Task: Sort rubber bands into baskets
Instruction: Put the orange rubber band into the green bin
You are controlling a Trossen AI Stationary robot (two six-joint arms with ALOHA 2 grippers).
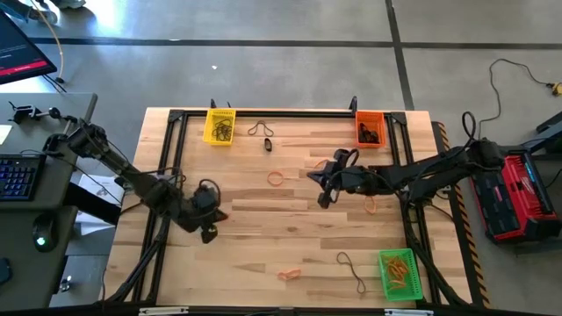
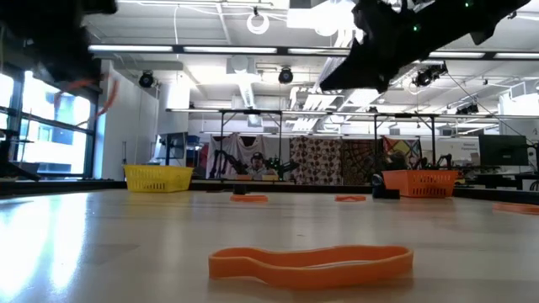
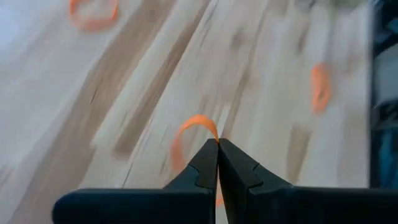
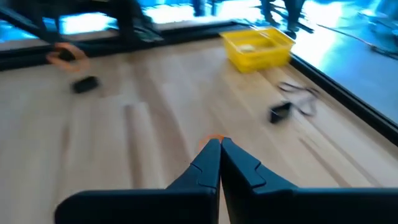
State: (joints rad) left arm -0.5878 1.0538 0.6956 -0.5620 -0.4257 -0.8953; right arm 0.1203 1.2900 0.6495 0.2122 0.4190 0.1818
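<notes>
okay, from table level an orange rubber band [image 2: 312,262] lies flat closest to me on the wooden table [image 2: 126,244], and 2 more orange bands sit further back near the middle.

from above, the near edge carries the green basket [image 1: 398,273] at the right corner with orange bands inside, a black band [image 1: 349,268] just left of it and an orange band [image 1: 289,274] further left. nothing on the surface stands between these and the arms.

the left gripper [image 1: 209,233] is over the left-centre of the table, fingers pressed together on an orange band [image 3: 186,140]; in its wrist view the loop curls up out of the fingertips, off the wood. the yellow basket [image 1: 219,125] is well apart from it at the far edge, with dark bands in it.

the right gripper [image 1: 323,200] reaches in over the middle, fingers also pressed together; a small bit of orange [image 4: 213,138] shows at its tips in the wrist view, but i cannot tell if that is pinched or just lying behind. an orange band [image 1: 277,178] lies just beside it to the left, and another one [image 1: 370,205] on its other side.

further back, a small black object [image 1: 268,146] and a dark band [image 1: 257,129] lie between the yellow basket and the orange basket [image 1: 370,129], which holds small black objects. off the table to the right sits a red and black case [image 1: 516,195].
</notes>
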